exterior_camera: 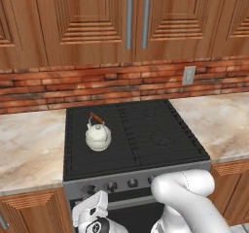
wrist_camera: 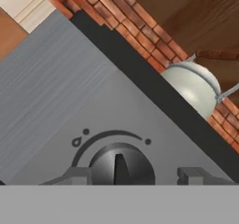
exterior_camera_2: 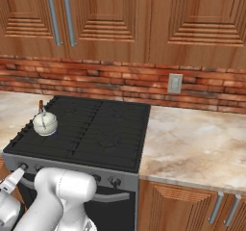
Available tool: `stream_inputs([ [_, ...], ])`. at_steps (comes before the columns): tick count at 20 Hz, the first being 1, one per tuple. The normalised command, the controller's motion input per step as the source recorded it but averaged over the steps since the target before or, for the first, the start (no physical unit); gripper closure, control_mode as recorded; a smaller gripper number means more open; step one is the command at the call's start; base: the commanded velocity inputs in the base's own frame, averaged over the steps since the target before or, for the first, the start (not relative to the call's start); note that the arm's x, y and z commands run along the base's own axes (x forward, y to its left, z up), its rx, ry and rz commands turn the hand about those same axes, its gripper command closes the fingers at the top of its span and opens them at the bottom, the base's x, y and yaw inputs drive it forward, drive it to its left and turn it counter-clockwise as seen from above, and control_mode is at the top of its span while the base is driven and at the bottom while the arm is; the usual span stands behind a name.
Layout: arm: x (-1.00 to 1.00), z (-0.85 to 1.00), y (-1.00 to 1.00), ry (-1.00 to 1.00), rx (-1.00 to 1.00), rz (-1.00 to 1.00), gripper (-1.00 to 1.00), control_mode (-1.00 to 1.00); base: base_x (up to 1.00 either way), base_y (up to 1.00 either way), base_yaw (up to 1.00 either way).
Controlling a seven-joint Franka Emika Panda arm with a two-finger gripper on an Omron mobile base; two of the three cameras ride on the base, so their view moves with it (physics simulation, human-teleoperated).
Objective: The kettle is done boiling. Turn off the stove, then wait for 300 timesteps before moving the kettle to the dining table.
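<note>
Robot hand lined up on a stove knob, first step underway.

The gripper straddles the knob with jaws wide, not pinching; next, I judge, close and twist. The kettle sits at the stove's nine o'clock burner.

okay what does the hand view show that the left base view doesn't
The hand view alone gives a close look at one stove knob, its dial markings, and the fingertips standing apart on either side of it. The left base view alone shows the whole stove top, the row of knobs, the marbled counters, the wall outlet and the upper cabinets. Both show the kettle, the grey front panel and the brick wall.
</note>
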Motion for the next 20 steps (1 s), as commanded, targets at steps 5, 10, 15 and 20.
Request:
stream_inputs([
  [5, 0.13, 0.00, -0.20, 0.00, 0.02, 0.01, -1.00, -1.00, 0.00, 0.00, 0.00],
  [10, 0.13, 0.00, -0.14, 0.00, 0.01, 0.01, 1.00, -1.00, 0.00, 0.00, 0.00],
  [15, 0.23, 0.00, -0.06, 0.00, 0.01, 0.01, 1.00, -1.00, 0.00, 0.00, 0.00],
  [20, 0.05, -0.03, -0.02, 0.01, 0.00, 0.00, 1.00, -1.00, 0.00, 0.00, 0.00],
])
